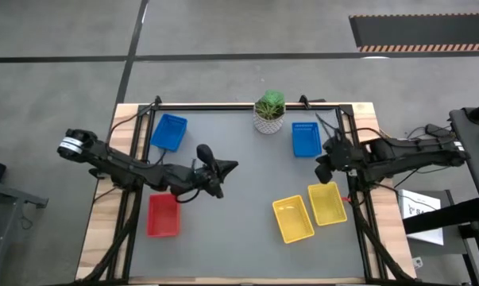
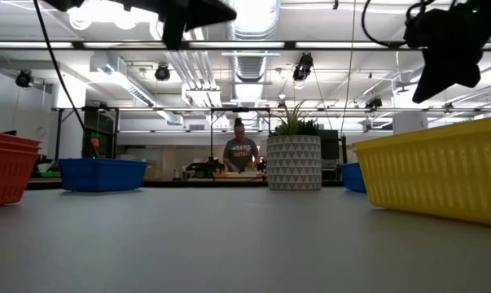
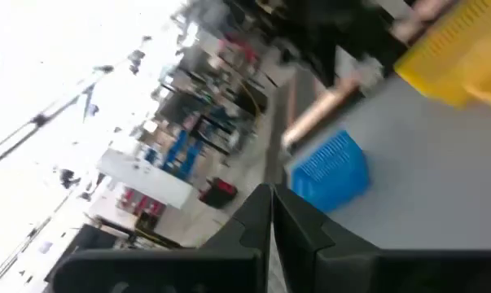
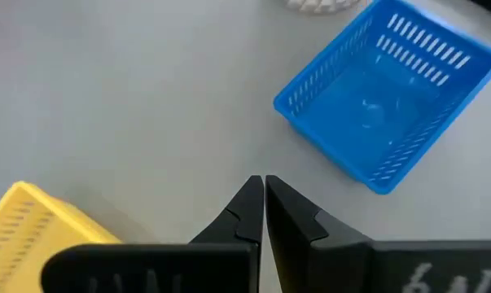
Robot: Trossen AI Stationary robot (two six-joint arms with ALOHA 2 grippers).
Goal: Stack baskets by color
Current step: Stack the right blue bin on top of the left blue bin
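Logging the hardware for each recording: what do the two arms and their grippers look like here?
Both arms are dark, slim and jointed, with black cables along them. The left arm has a silvery ring at its base end. The left gripper and right gripper each have two black, wedge-tipped fingers. White lettering marks the right gripper's body.

My overhead camera looked straight down on the whole grey table [image 1: 239, 238]. My low one sat at tabletop level, facing the room past the potted plant [image 2: 293, 155]. Each wrist camera looked out close over its own fingers; the right wrist and overhead views shared the right-hand blue basket [image 4: 387, 102]
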